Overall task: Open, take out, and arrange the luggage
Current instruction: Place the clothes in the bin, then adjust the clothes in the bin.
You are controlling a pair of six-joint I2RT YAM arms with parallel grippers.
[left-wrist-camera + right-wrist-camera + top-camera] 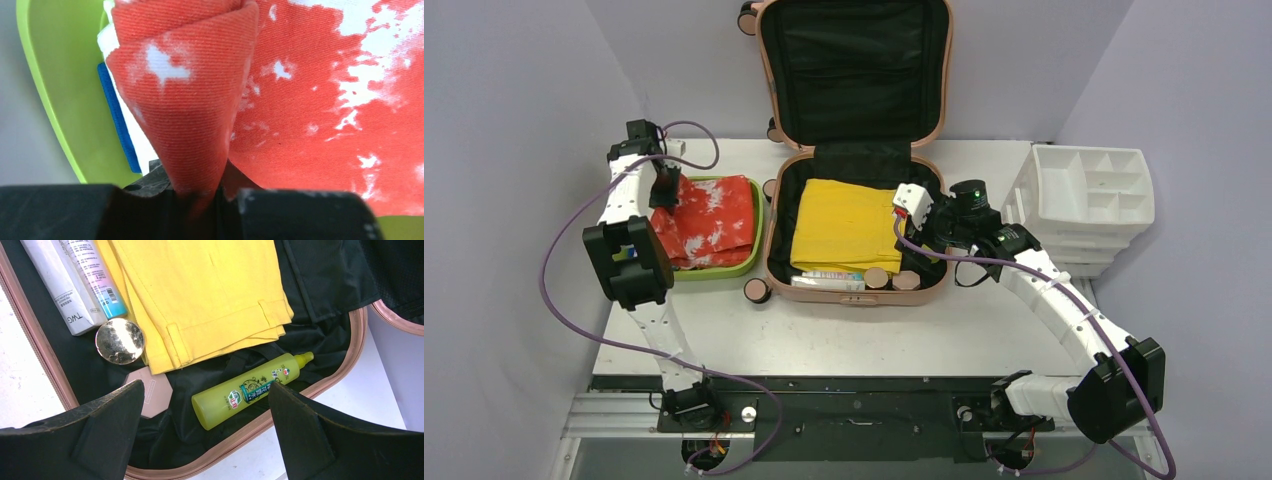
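Note:
The salmon-pink luggage [856, 297] lies open at the table's middle, its lid [854, 60] standing against the back wall. Inside lie a folded yellow garment [844, 225], white tubes [824, 280] and two round caps [891, 279]. My right gripper [914, 205] is open and empty above the luggage's right side. In the right wrist view it [206, 385] hovers over a yellow-green bottle [247, 390] on the black lining. My left gripper [662, 190] is shut on a fold of red-and-white cloth [190, 115], which lies in the lime-green tub [734, 268].
A white drawer organizer [1089, 200] stands at the right edge of the table. The right wrist view shows white tubes [65, 290], a round silver compact [120, 341] and a pink octagonal case [152, 397] in the luggage. A blue-edged item [117, 115] lies under the cloth.

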